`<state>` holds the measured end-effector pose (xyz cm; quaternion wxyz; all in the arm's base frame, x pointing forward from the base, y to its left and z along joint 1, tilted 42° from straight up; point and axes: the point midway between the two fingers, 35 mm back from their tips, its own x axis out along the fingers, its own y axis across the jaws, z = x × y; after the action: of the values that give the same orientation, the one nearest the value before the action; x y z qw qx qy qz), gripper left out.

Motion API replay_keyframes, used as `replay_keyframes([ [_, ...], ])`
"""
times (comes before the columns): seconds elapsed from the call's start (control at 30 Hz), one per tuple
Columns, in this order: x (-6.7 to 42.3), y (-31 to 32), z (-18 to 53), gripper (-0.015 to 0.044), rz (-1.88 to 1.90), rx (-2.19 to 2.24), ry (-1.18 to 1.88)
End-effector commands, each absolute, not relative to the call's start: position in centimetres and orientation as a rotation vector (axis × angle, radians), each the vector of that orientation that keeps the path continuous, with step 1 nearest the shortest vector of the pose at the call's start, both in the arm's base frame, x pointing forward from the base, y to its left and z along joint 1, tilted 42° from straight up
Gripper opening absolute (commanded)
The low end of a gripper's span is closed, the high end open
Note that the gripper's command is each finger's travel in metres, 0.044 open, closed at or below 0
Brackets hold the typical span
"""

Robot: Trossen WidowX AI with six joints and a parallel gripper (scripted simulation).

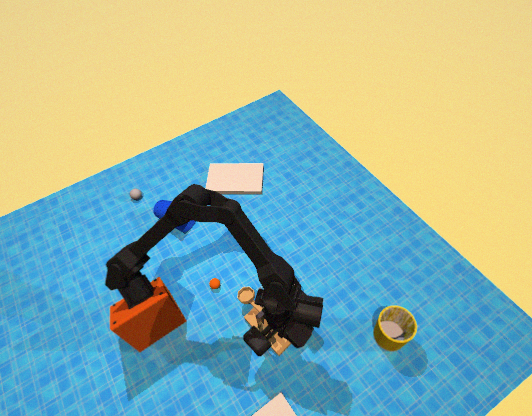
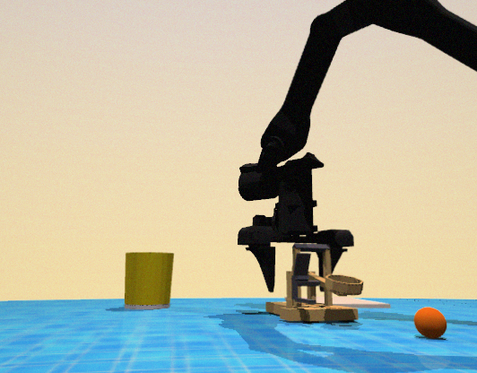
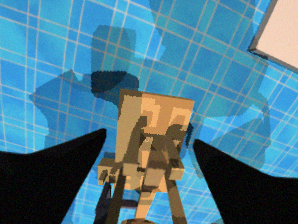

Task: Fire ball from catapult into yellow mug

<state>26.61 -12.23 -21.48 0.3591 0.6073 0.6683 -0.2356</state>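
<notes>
The wooden catapult [image 1: 281,346] [image 2: 313,312] [image 3: 156,122] stands on the blue mat, its spoon cup [image 1: 246,294] [image 2: 344,284] empty. My gripper [image 1: 278,337] [image 2: 301,278] [image 3: 151,138] is open and empty, pointing down over the catapult, with one finger on each side of its upright frame. The orange ball [image 1: 215,283] [image 2: 429,322] lies on the mat a short way off, between the catapult and the arm's base. The yellow mug [image 1: 396,327] [image 2: 149,280] stands upright on the other side of the catapult, well apart from it.
The arm's orange base block [image 1: 146,315] stands at the left. A grey ball [image 1: 135,194], a blue object [image 1: 163,207] and a white slab [image 1: 235,178] [image 3: 280,35] lie farther back. Another white slab [image 1: 275,406] lies at the mat's near edge.
</notes>
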Motion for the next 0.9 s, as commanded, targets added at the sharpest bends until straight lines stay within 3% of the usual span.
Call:
replay_keyframes([
  [0.0, 26.4, -11.8, -21.8, 0.044, -0.609, 1.58, 1.727],
  [0.03, 26.4, -11.8, -21.8, 0.044, -0.609, 1.58, 1.727],
  [0.43, 26.5, -12.1, -21.6, 0.0125, -0.608, 1.567, 1.726],
  [0.6, 26.5, -12.1, -21.6, 0.0092, -0.608, 1.567, 1.726],
  [0.73, 26.5, -14.7, -18.7, 0.0, -0.612, 1.565, 1.727],
  [0.87, 26.5, -15.4, -17.9, 0.0, -0.613, 1.565, 1.727],
])
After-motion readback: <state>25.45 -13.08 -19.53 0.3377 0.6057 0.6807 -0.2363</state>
